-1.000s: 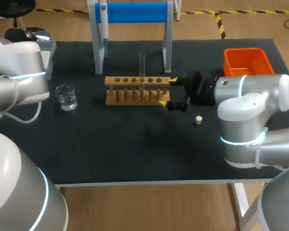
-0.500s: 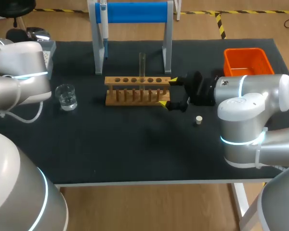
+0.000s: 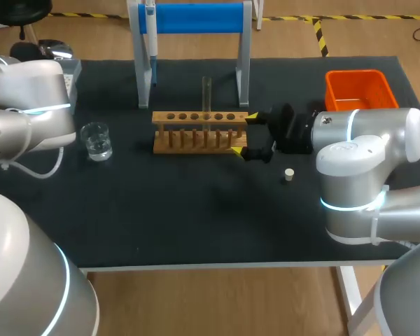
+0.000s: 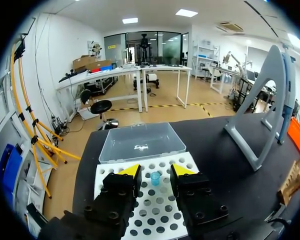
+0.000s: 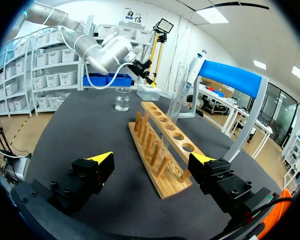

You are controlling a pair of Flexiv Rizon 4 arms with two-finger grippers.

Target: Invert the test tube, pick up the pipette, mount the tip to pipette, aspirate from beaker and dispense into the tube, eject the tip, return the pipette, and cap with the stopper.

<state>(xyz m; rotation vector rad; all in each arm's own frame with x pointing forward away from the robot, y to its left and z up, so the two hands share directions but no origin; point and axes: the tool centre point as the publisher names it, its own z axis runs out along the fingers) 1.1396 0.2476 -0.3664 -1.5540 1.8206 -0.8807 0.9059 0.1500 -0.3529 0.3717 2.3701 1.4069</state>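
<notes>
A clear test tube (image 3: 206,94) stands upright in the wooden rack (image 3: 199,131). The pipette (image 3: 150,35) hangs on the blue-topped stand (image 3: 196,17). A glass beaker (image 3: 96,140) holding liquid sits left of the rack, and a small stopper (image 3: 289,174) lies to its right. My right gripper (image 3: 246,134) is open, its fingers either side of the rack's right end (image 5: 165,182). My left gripper (image 4: 155,172) hovers over the white tip rack (image 4: 155,205), partly open and holding nothing, with a blue tip (image 4: 155,177) below the gap. In the head view the arm hides it.
An orange bin (image 3: 357,87) sits at the back right corner. A clear box (image 4: 140,142) lies just beyond the tip rack. The stand's grey legs (image 3: 243,66) rise behind the wooden rack. Bare black mat (image 3: 196,217) stretches across the front.
My left arm has barely moved. The right arm, rack and tube have not moved.
</notes>
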